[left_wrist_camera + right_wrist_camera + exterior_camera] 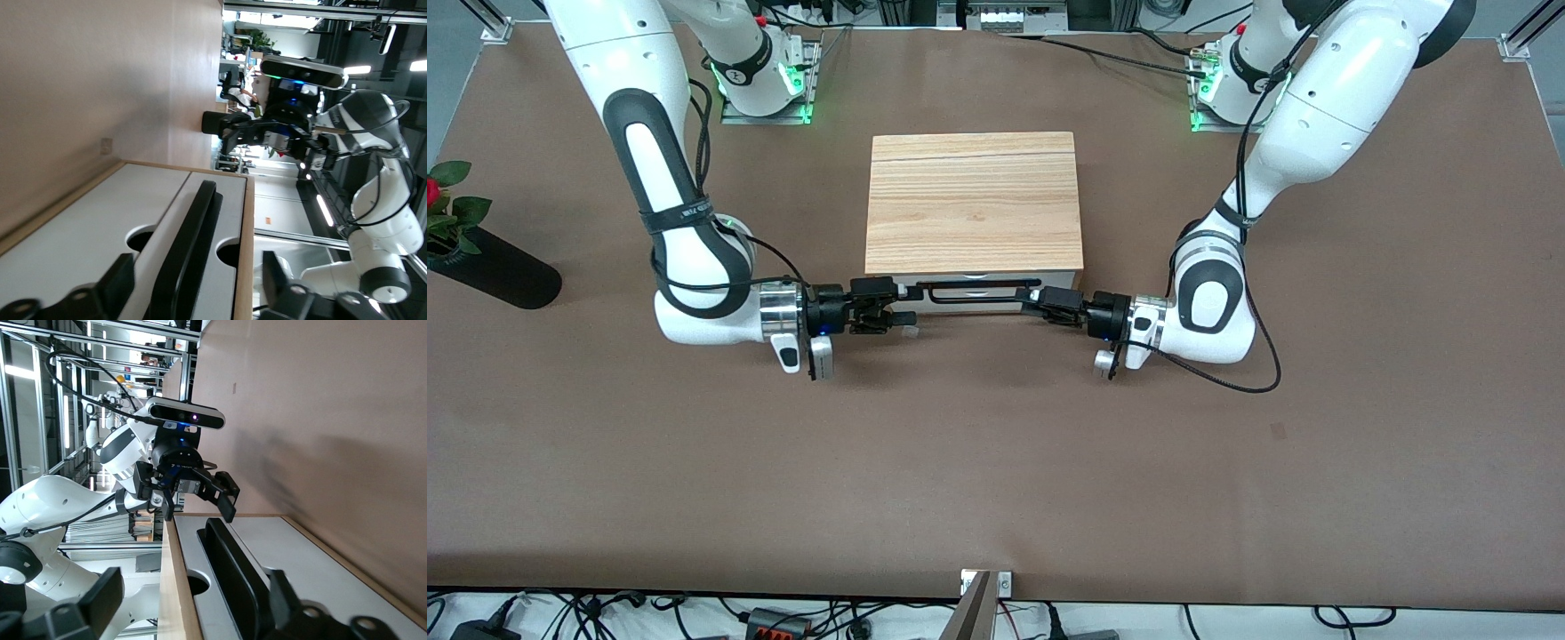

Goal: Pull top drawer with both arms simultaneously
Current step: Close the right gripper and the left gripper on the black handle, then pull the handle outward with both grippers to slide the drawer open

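Two grippers sit at the ends of the black bar handle (978,293), and that is as far as the job appears to have got. The top drawer (974,286) looks closed: from the front view its white front shows only as a thin strip flush under the front edge of the light wood cabinet (974,200), with none of its inside showing.

The right gripper (885,305), coming from the right arm's end of the table, is level with its end of the handle. In the right wrist view its fingers (100,593) stand wide, one on each side of the bar, not yet pinched on it. The left gripper (1049,304) is at the handle's other end; the left wrist view shows its fingers (120,283) likewise spread on either side of the bar, apart from it.

So the reach and alignment seem done. What I judge is left: both grippers closing on the handle, then both arms drawing together toward the front camera, away from the cabinet, over the bare brown table (996,462) in front of the drawer.
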Available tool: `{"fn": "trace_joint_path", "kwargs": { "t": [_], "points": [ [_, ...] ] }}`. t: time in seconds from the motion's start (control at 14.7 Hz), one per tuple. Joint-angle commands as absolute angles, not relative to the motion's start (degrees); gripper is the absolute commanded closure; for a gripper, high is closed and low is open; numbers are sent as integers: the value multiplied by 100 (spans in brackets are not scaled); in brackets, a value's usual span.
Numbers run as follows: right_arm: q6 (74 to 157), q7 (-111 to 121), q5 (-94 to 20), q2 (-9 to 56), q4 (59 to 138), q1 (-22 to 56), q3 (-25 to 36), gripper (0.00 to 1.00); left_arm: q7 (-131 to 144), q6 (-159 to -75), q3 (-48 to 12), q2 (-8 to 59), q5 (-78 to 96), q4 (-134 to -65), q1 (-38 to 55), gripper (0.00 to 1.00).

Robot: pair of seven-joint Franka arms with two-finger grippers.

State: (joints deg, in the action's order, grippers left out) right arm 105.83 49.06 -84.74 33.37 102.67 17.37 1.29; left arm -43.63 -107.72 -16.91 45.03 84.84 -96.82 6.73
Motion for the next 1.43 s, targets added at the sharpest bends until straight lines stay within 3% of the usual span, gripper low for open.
{"fn": "trace_joint_path", "kwargs": {
  "t": [0.0, 0.07, 0.27, 0.34, 0.48, 0.75, 0.95, 1.09, 1.22, 1.36],
  "points": [
    [10582, 5273, -8675, 3234, 10590, 1740, 105, 21, -4579, -10608, -1696, 4526, 8745, -9782, 659, 31],
    [10582, 5273, -8675, 3269, 10634, 1740, 105, 27, -4579, -10608, -1696, 4526, 8754, -9782, 685, 36],
    [10565, 5405, -8692, 3410, 10652, 1732, 97, 29, -4631, -10608, -1705, 4535, 8763, -9800, 712, 51],
    [10556, 5562, -8692, 3462, 10652, 1731, 97, 38, -4754, -10608, -1705, 4544, 8771, -9800, 712, 55],
    [10538, 5634, -8692, 3489, 10652, 1723, 27, 40, -5069, -10608, -1731, 4675, 8964, -9843, 721, 55],
    [10521, 5625, -8692, 3594, 10652, 1723, 9, 58, -5265, -10608, -1731, 4693, 9114, -9905, 756, 71],
    [10512, 5625, -8692, 3621, 10652, 1714, -9, 76, -5265, -10617, -1731, 4702, 9176, -9914, 809, 73],
    [10512, 5625, -8692, 3621, 10644, 1705, -9, 83, -5273, -10617, -1731, 4702, 9176, -9958, 800, 77],
    [10425, 5625, -8692, 3621, 10617, 1688, -9, 99, -5273, -10617, -1731, 4702, 9184, -9958, 800, 78],
    [10345, 5625, -8692, 3621, 10600, 1644, -9, 100, -5273, -10617, -1731, 4702, 9185, -9958, 800, 81]
  ]
}}
